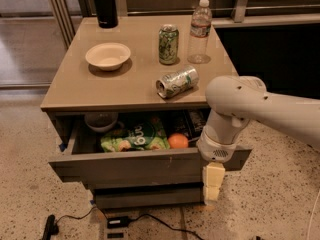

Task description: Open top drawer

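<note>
The top drawer [130,167] is the wide grey one just under the tabletop. It stands pulled out toward me, and its inside shows from above. It holds a green snack bag [134,138], an orange [178,141] and a grey bowl [101,121]. My gripper [213,182] hangs from the white arm [235,109] at the right end of the drawer's front panel, against or just in front of it. A narrower grey drawer front [145,196] shows below.
On the tan tabletop [75,86] stand a white bowl [108,56], a black bottle [104,5], an upright green can [168,44], a clear water bottle [199,31] and a can lying on its side [177,81]. Black cables [120,220] lie on the speckled floor below.
</note>
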